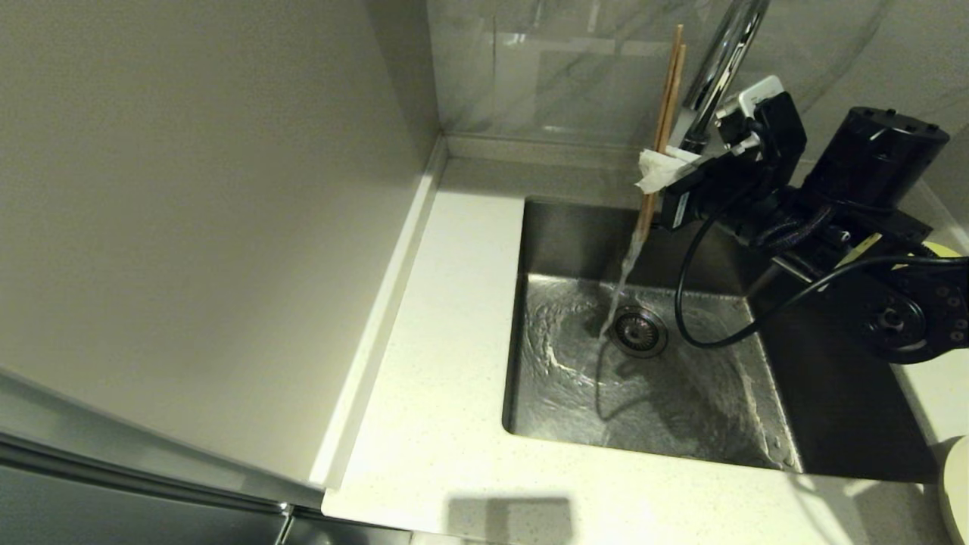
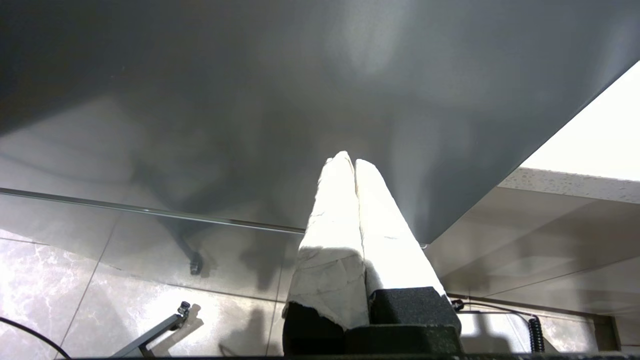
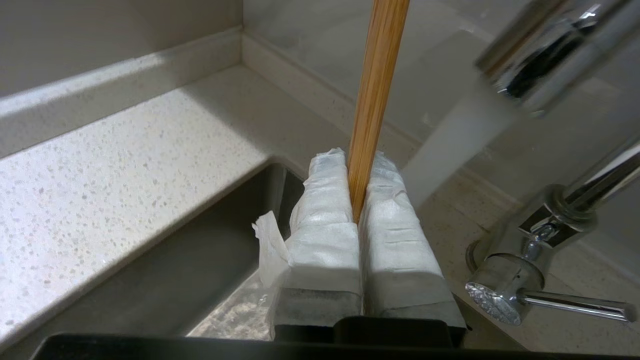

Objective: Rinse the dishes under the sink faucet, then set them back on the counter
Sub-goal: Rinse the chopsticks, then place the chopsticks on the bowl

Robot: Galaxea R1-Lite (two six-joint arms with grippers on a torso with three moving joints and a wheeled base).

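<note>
Two chopsticks [image 1: 666,98] clamped in right pincer [image 1: 657,168], one faucet [image 1: 719,68]

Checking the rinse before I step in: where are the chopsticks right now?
In the head view the chopsticks stand nearly upright over the sink's back edge, clamped in the right gripper beside the faucet, their lower ends in the running water.

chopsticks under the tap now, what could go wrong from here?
1. The right gripper pinches the chopsticks near their lower part; wet, they might slip into the sink.
2. Their tall tops stand close to the faucet; a careless lift could knock it.
</note>
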